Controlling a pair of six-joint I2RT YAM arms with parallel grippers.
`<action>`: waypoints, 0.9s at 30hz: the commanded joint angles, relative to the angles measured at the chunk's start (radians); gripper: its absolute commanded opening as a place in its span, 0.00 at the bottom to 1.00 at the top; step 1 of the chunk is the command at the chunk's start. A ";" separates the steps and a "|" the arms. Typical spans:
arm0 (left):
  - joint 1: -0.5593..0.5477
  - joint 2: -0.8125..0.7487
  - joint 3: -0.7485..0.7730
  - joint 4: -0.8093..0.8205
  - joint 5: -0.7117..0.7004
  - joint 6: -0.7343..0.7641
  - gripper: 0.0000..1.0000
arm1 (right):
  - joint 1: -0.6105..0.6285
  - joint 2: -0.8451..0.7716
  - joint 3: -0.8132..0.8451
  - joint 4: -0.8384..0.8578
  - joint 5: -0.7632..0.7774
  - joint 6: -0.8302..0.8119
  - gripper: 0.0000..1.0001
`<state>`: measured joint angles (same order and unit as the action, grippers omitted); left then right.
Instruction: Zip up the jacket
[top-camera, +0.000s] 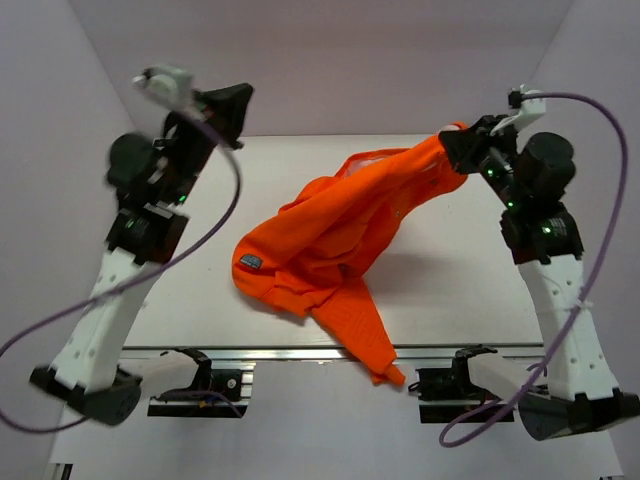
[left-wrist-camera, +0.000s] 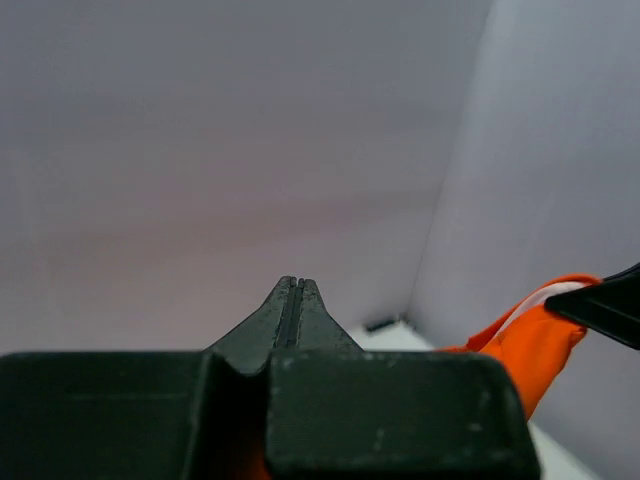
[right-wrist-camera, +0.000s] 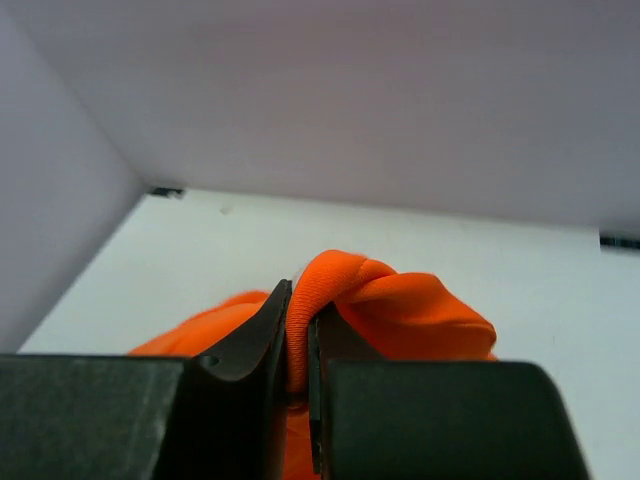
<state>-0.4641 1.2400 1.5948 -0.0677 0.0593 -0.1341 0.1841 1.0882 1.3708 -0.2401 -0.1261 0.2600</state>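
The orange jacket (top-camera: 330, 235) lies crumpled on the white table (top-camera: 450, 300), with a small dark patch (top-camera: 250, 262) at its left and one sleeve (top-camera: 365, 335) hanging over the near edge. My right gripper (top-camera: 455, 140) is shut on a fold of the jacket (right-wrist-camera: 380, 300) and holds it lifted at the back right. My left gripper (top-camera: 235, 115) is shut and empty, raised high at the back left, apart from the jacket. The left wrist view shows its jaws pressed together (left-wrist-camera: 292, 290) and a bit of orange fabric (left-wrist-camera: 530, 345) at the right. The zipper is not visible.
White walls (top-camera: 320, 60) enclose the table at the back and sides. A metal rail (top-camera: 300, 352) runs along the near edge, with the arm bases mounted on it. Purple cables (top-camera: 225, 215) loop from both arms.
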 joint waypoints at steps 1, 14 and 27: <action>-0.001 -0.114 -0.101 0.049 -0.009 -0.034 0.00 | -0.003 -0.062 0.156 0.065 -0.102 -0.059 0.00; 0.001 -0.237 -0.478 -0.095 0.129 -0.282 0.86 | 0.009 0.298 0.643 0.015 -0.690 0.219 0.00; -0.290 0.245 -0.573 -0.055 0.228 -0.104 0.98 | 0.020 0.256 0.633 -0.109 -0.331 0.179 0.00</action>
<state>-0.6567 1.4448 0.9489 -0.1249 0.2859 -0.2825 0.1978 1.3911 1.9430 -0.3500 -0.6037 0.4580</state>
